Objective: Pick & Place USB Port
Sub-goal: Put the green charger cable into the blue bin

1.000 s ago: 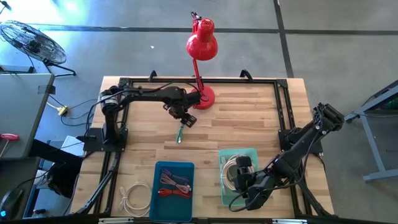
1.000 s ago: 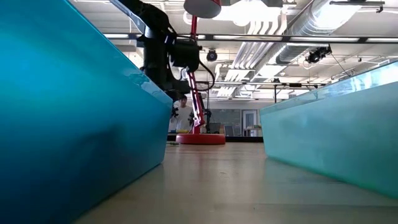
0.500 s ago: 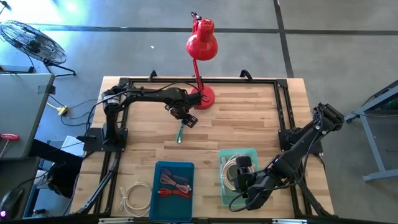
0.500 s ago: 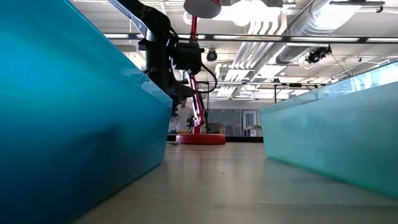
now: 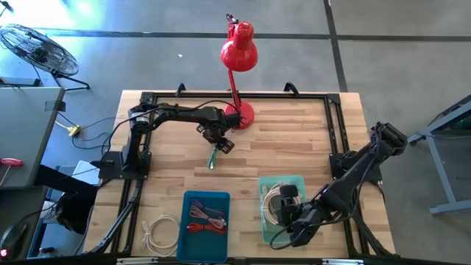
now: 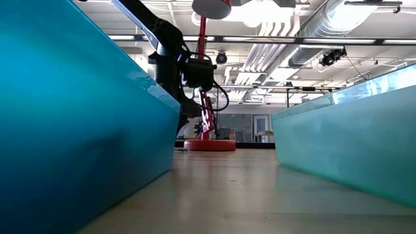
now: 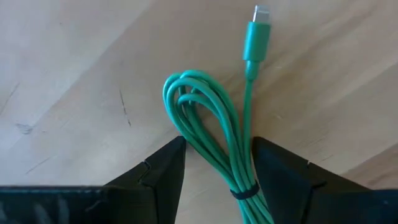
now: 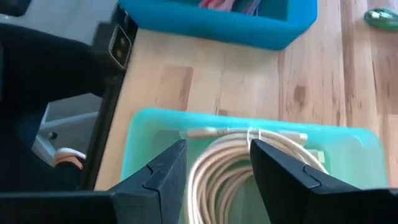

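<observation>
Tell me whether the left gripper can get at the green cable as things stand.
Probably yes: the left gripper hangs open directly over the green cable, its fingers either side of the bundle on bare wood, nothing between them.

Two dark jointed arms, black cabling

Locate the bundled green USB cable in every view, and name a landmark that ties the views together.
High view: bundled green USB cable on the wooden table, mid-left, under the left gripper.
Low view: not visible.
Left wrist view: centre, between the open fingers.
Right wrist view: a green bit at the top-right corner.
Shared landmark: the blue bin.
</observation>
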